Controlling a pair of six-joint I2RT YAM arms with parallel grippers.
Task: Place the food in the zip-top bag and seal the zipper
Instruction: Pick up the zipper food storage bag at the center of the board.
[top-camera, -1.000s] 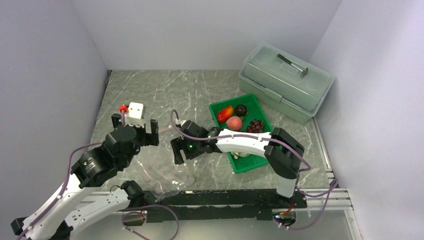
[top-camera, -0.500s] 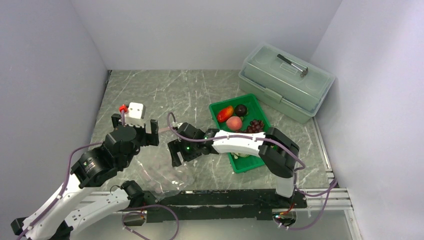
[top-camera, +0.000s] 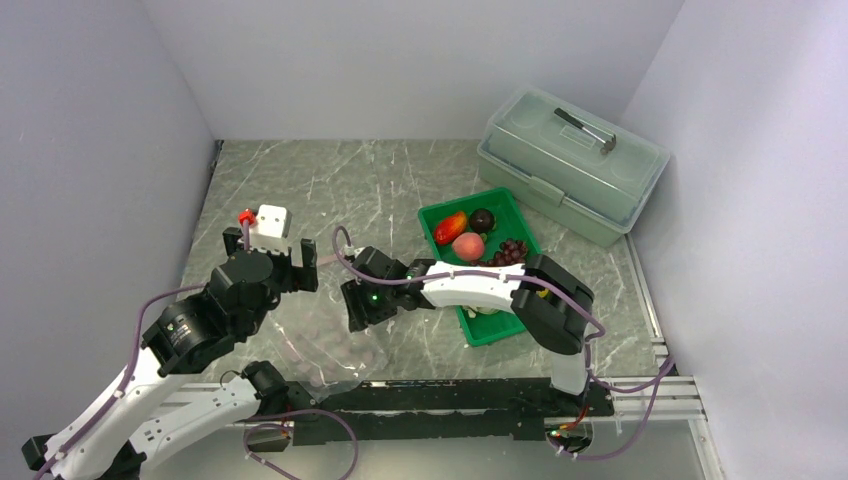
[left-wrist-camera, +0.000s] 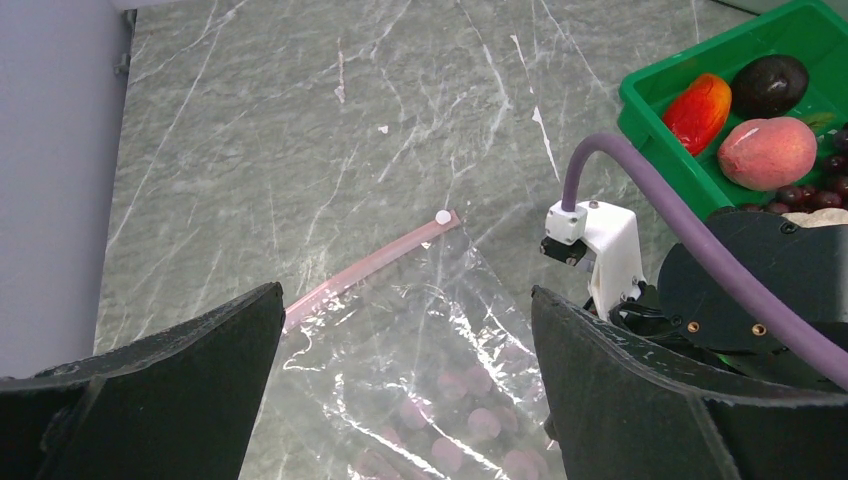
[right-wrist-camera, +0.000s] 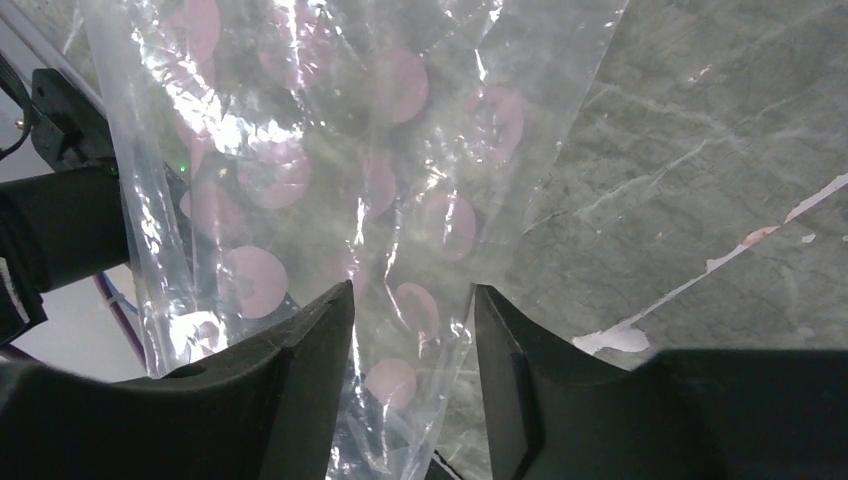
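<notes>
Nothing here can be read: no words, labels, brand marks or numbers that I can make out on any surface. The only clear print in sight is the round pink spots on the zip-top bag (right-wrist-camera: 300, 150), and those are not letters or signs.
</notes>
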